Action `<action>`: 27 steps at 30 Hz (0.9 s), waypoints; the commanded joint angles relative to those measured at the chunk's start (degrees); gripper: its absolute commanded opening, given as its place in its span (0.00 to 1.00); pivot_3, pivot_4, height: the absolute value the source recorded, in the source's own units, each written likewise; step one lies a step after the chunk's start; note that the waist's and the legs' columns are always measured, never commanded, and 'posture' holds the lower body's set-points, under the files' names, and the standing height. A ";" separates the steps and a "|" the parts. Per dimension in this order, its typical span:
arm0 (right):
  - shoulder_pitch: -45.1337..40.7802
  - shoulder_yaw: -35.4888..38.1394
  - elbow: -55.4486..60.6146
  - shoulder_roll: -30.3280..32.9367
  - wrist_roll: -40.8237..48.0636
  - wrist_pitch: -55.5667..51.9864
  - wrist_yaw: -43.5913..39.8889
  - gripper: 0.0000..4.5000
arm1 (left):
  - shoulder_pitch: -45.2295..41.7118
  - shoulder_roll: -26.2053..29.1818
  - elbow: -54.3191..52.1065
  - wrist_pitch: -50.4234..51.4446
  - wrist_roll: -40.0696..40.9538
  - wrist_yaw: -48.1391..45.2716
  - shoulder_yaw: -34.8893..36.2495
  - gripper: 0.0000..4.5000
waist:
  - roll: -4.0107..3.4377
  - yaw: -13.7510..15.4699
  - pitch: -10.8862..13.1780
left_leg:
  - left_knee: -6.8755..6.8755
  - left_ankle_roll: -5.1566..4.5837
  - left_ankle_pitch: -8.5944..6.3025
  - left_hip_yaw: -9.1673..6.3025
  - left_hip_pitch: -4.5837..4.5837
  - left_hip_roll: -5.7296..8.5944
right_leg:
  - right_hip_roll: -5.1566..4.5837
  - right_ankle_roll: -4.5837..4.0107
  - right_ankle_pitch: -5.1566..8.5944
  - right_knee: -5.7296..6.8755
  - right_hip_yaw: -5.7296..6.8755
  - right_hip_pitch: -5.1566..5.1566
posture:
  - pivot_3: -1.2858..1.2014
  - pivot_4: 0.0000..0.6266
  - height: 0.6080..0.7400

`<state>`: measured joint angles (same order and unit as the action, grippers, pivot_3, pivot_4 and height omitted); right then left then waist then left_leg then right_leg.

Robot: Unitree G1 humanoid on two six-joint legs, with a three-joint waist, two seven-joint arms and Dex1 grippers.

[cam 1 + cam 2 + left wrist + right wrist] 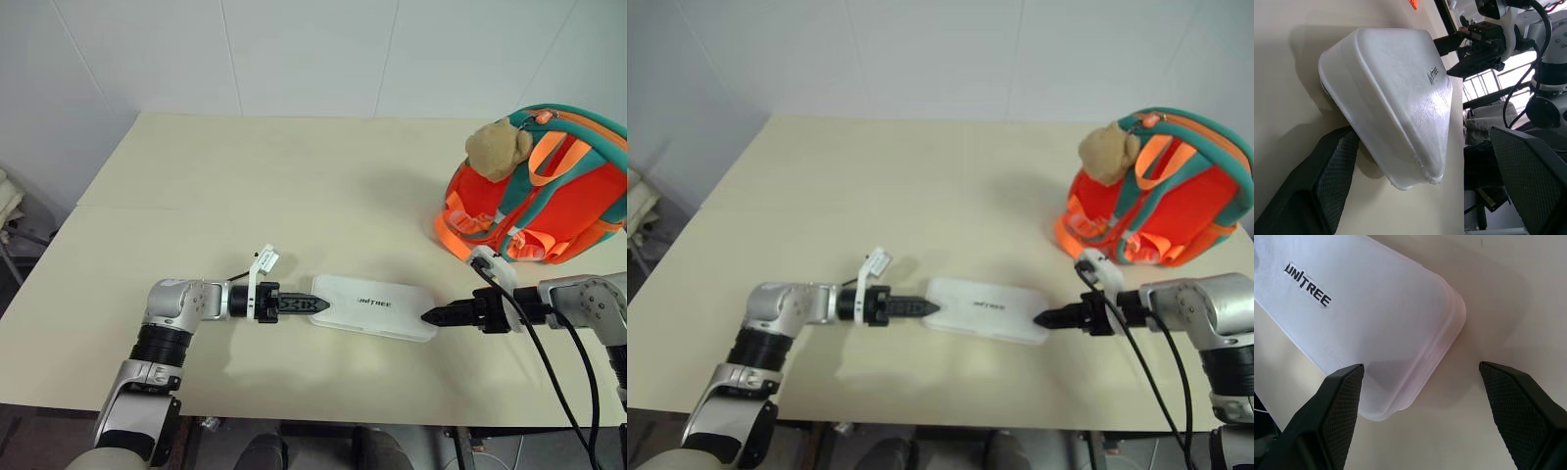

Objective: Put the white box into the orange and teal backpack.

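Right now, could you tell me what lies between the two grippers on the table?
The white box lies flat between them, the left gripper at one short end and the right gripper at the other, both open; the head views show it.

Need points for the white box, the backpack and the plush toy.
white box (375, 306): left eye view, middle of its top face.
orange and teal backpack (578, 211): left eye view, orange body panel.
plush toy (498, 147): left eye view, tan body.

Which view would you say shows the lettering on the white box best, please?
The right wrist view: the white box shows its lettering large and legible. The left wrist view shows it foreshortened; the eye views show it tiny.
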<state>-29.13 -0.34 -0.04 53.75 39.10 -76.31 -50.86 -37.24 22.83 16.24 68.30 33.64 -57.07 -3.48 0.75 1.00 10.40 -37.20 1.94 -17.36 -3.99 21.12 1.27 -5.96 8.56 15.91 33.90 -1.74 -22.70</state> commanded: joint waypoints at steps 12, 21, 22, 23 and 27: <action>-1.20 -1.60 -2.03 -4.74 -2.79 8.32 -2.04 1.00 | 1.04 -0.41 1.99 1.35 -1.46 1.12 -4.08 0.99 | -0.01 0.24 -0.01 | 0.04 0.01 0.01 -0.05 0.01 0.01 | 0.00 0.00 0.00 -0.04 0.00 0.00 | 0.52 0.24 1.00; -1.89 -0.53 -0.25 -8.71 -1.94 7.80 -0.83 1.00 | 0.75 -0.99 2.19 1.27 -1.47 1.36 -4.34 0.99 | -0.02 0.12 -0.01 | 0.04 0.01 0.01 -0.05 0.00 0.00 | 0.00 0.00 0.00 -0.03 0.00 0.00 | 0.52 0.24 1.00; -2.28 -0.29 -0.11 -9.40 -1.73 7.60 -0.59 1.00 | 0.73 -1.11 2.15 1.33 -1.44 1.41 -4.33 0.99 | -0.02 0.14 -0.01 | 0.04 0.01 0.01 -0.05 0.00 0.00 | 0.00 0.00 0.00 -0.03 0.00 0.00 | 0.52 0.24 1.00; -2.62 -0.07 0.04 -10.08 -1.60 7.53 -0.29 1.00 | 0.72 -1.23 2.13 1.39 -1.40 1.48 -4.31 0.99 | -0.02 0.15 -0.01 | 0.04 0.01 0.01 -0.05 0.00 0.00 | 0.00 0.00 0.00 -0.03 0.00 0.00 | 0.52 0.24 1.00; -3.53 0.46 1.33 -12.47 -0.77 7.57 -0.17 1.00 | 0.71 -1.59 2.08 1.57 -1.33 1.61 -4.23 0.99 | -0.03 0.33 -0.01 | 0.07 0.02 0.01 -0.09 0.04 0.01 | 0.00 0.00 0.00 -0.05 0.01 -0.01 | 0.52 0.24 1.00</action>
<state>-31.64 -0.96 -0.90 41.54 36.82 -68.83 -50.66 -37.95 22.12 16.42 68.32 33.64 -57.08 -4.60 0.73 1.33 10.38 -37.13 1.96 -17.35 -4.09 21.18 1.29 -5.98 8.55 15.92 33.84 -1.73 -22.73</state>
